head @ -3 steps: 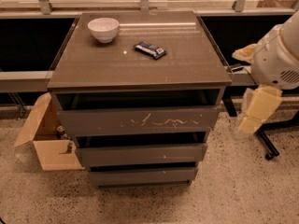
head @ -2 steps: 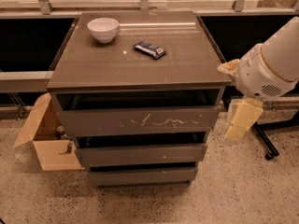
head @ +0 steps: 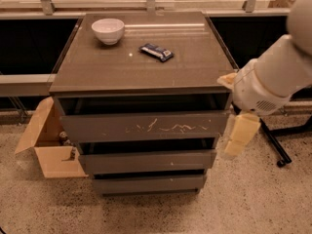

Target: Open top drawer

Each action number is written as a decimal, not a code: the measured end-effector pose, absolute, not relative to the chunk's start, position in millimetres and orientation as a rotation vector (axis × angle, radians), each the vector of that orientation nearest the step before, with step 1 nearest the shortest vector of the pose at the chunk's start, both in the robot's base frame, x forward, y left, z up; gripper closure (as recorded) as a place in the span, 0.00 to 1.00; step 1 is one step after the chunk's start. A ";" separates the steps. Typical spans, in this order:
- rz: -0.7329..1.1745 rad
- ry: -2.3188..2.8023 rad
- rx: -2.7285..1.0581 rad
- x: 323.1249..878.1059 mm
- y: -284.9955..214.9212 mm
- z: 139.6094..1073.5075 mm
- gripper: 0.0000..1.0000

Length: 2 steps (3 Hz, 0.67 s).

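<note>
The top drawer [head: 146, 126] is the tallest dark-grey front of the cabinet, with pale scratch marks across its middle. It sits about flush with the two shorter fronts below it, with a dark gap above. My gripper [head: 237, 135] hangs cream-coloured from the white arm [head: 273, 77], just off the drawer's right end at the cabinet's front right corner. I cannot tell whether it touches the drawer.
On the cabinet top [head: 131, 74] stand a white bowl [head: 108, 30] at the back left and a dark snack bar [head: 156, 51] near the middle. An open cardboard box [head: 48, 147] lies on the floor at the left. A wheeled black stand leg [head: 273, 145] is at the right.
My arm has swung left toward the cabinet, bringing the gripper close to the top drawer's right end. The drawers have not moved.
</note>
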<state>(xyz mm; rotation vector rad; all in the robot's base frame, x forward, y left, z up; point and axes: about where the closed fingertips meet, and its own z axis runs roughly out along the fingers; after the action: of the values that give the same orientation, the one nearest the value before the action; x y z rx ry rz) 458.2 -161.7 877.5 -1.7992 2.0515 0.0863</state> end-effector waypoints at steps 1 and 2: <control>0.064 2.044 -1.897 462.8 -135.4 799.4 0.00; 0.062 2.022 -1.939 470.6 -117.0 752.7 0.00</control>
<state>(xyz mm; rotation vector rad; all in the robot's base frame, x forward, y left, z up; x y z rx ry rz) 470.6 -117.0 752.7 -1.9387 2.0224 0.0619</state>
